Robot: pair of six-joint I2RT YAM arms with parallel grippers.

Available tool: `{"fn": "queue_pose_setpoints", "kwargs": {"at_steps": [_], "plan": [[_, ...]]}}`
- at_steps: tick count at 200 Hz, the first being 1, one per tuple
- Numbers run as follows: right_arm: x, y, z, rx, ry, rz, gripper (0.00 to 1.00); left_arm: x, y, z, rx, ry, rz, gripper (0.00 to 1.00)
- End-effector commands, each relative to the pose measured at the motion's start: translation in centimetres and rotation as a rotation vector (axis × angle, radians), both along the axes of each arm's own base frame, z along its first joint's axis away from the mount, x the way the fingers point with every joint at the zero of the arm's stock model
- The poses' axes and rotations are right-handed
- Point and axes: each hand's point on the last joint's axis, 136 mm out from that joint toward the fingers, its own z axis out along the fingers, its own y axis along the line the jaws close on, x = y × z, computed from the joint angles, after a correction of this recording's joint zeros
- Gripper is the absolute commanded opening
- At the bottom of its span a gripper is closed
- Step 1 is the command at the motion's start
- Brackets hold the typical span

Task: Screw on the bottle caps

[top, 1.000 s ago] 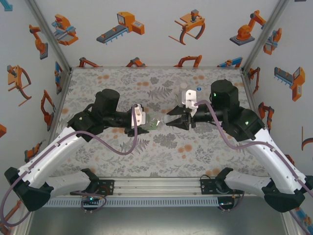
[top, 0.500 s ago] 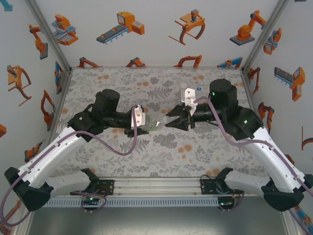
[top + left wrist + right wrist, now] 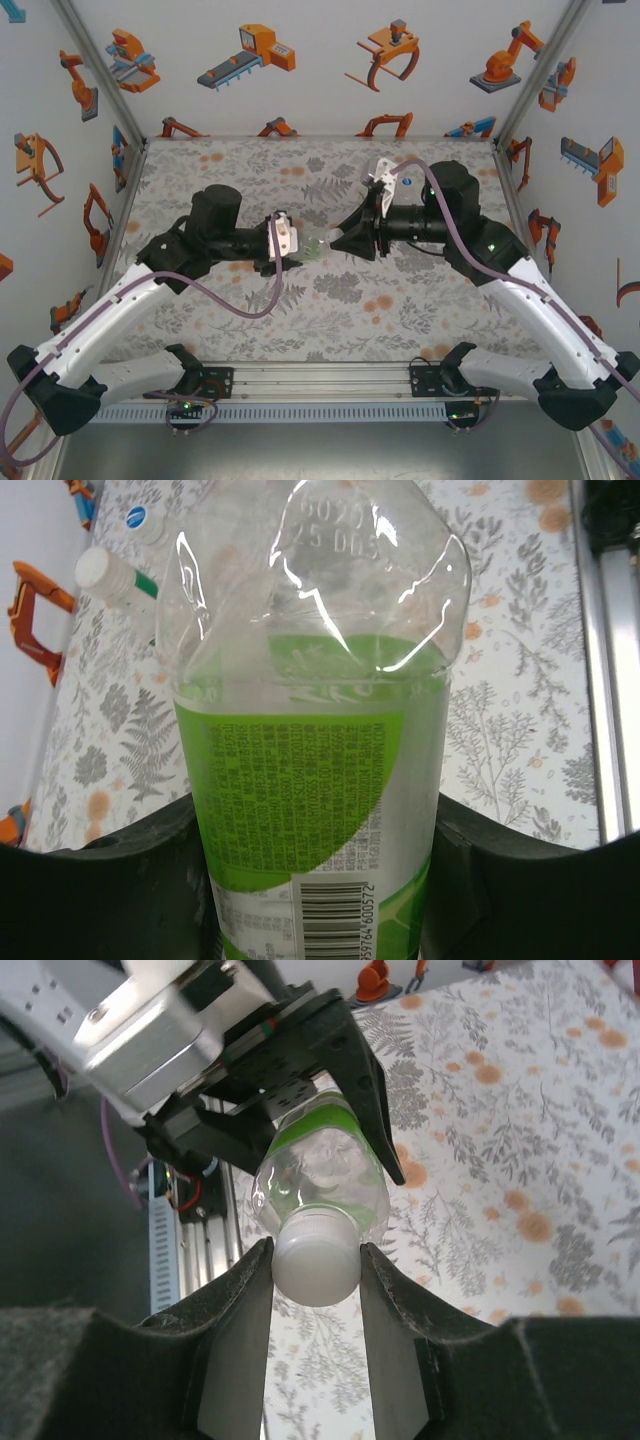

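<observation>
held thing: a clear plastic bottle with a white-and-green label [image 3: 310, 810], lying on its side in the air, off the table.
left pincer: the left gripper [image 3: 300, 247] is pressed onto the labelled lower body of this bottle, one black finger on each side. this looks meant to keep the bottle from turning.
right pincer: the right gripper [image 3: 338, 238] meets the bottle at its neck end, its two fingers pinching a small round white plastic cap [image 3: 316, 1257].
cap: it sits over the bottle's mouth, in line with the neck. how far it is threaded i cannot tell.
why so: with the bottle level between the two arms, one wrist can twist the cap while the other braces the body. i judge the screwing step for this bottle to be in hand.
other task things: beyond the bottle's shoulder, well apart from it, lie a white-capped bottle neck with a green band [image 3: 105, 572] and a round blue-and-white cap [image 3: 137, 517].
surface: under the bottle, a grey leaf-printed table cloth with orange blossoms [image 3: 380, 310].
room: behind and to both sides of the bottle, white walls with orange robot-arm drawings [image 3: 250, 50]. on its near side, an aluminium rail [image 3: 320, 380] carries the arm bases.
</observation>
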Motion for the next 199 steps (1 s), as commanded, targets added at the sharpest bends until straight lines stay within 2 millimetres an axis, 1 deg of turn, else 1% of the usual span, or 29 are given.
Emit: {"fn": "queue_pose_setpoints", "kwargs": {"at_steps": [1,22,37,54,71,108,128,139,155,180,199], "plan": [[2.5,0.9,-1.8,0.023,0.259,-0.148,0.02,0.8,-1.2,2.3,-0.083,-0.082,0.002,0.00],[4.1,0.5,-3.2,0.012,0.448,-0.287,0.00,2.1,-1.1,1.6,-0.051,-0.089,0.062,0.00],[4.7,0.5,-4.4,0.014,0.591,-0.349,0.00,3.0,-1.0,1.1,-0.032,-0.097,0.097,0.00],[5.0,0.8,-5.4,0.033,0.742,-0.392,0.00,3.5,-1.1,0.4,-0.015,-0.104,0.112,0.00],[5.5,0.7,-6.3,0.052,0.861,-0.446,0.00,3.7,-1.3,-0.2,-0.006,-0.113,0.106,0.00],[6.6,-1.1,-7.5,0.128,1.053,-0.565,0.00,3.0,-1.5,-1.6,0.006,-0.137,0.050,0.00],[7.1,-2.1,-8.7,0.166,1.196,-0.625,0.00,2.8,-1.5,-2.1,0.013,-0.139,0.037,0.00],[7.0,-2.2,-9.4,0.175,1.268,-0.638,0.00,2.8,-1.5,-2.2,0.014,-0.136,0.036,0.00],[7.0,-2.0,-9.6,0.172,1.306,-0.637,0.00,2.6,-1.6,-2.2,0.008,-0.122,0.025,0.00],[7.3,-1.9,-9.6,0.166,1.304,-0.645,0.00,2.3,-1.7,-2.3,0.003,-0.109,0.016,0.00],[7.7,-2.1,-9.5,0.169,1.265,-0.658,0.13,2.4,-1.6,-2.6,0.009,-0.107,0.020,0.00]]}}
